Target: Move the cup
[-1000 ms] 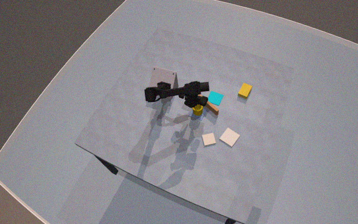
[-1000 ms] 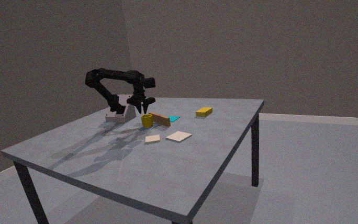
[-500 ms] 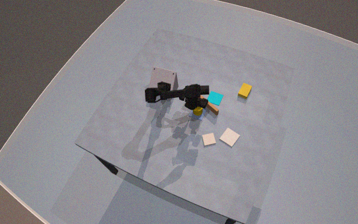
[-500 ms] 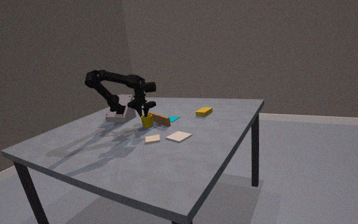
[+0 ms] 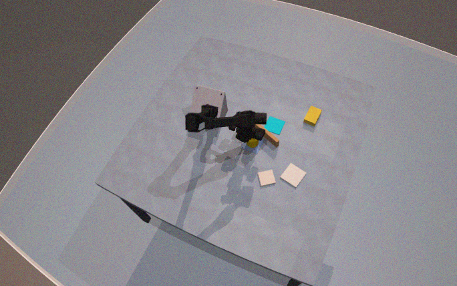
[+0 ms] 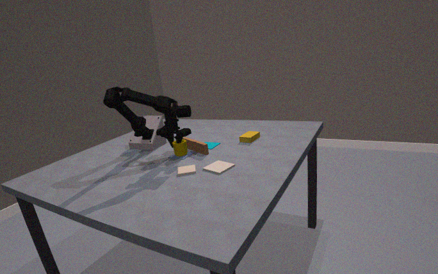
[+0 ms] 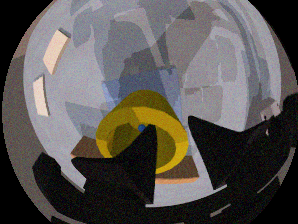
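Note:
The yellow cup (image 5: 252, 144) (image 6: 180, 149) (image 7: 142, 100) stands upright on the translucent blue pad (image 6: 187, 156) (image 7: 145, 81). A blue marble (image 7: 142, 128) shows inside it; a finger hides part of the inside. My gripper (image 6: 175, 144) (image 7: 172, 123) is partly open at the cup's rim. In the wrist view one fingertip is over the cup's mouth and the other is outside the wall, with a gap between them. The cyan pad (image 5: 275, 125) (image 6: 212, 145) is bare, on the other side of the orange-brown bar.
The orange-brown bar (image 5: 272, 137) (image 6: 198, 146) (image 7: 185, 169) stands close beside the cup, between the pads. Two cream tiles (image 5: 266, 178) (image 5: 292, 175) (image 6: 186, 169) (image 6: 219, 166) lie nearer the front. A yellow block (image 5: 313, 115) (image 6: 249, 137) lies beyond the cyan pad.

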You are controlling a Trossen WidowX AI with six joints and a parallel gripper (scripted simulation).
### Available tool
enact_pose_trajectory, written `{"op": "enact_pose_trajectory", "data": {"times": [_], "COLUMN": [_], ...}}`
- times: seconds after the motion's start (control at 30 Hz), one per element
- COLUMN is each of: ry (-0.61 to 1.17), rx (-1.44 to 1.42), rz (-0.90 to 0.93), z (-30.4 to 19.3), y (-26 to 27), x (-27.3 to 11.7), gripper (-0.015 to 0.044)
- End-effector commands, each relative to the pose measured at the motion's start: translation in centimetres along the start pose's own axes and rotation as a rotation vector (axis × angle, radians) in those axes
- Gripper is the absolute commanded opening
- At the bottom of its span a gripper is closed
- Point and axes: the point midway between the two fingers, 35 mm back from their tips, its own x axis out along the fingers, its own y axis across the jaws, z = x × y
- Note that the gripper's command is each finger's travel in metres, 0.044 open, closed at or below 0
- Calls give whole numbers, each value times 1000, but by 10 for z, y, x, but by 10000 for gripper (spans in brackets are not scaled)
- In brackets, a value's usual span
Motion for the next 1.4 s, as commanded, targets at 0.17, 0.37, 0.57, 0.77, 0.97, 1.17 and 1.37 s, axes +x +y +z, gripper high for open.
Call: {"op": "enact_pose_trajectory", "data": {"times": [0.17,0.37,0.57,0.77,0.97,1.17,1.37], "ry": [0,0,0,0,1,5,5], "rx": [-1,-1,-1,-1,-1,-4,-6], "rz": [1,1,1,1,1,0,0], "z": [0,0,0,0,-1,-2,-3], "y": [0,0,0,0,1,2,3], "x": [1,1,1,1,-4,-23,-42], "gripper": [140,100,60,20,0,0,0]}}
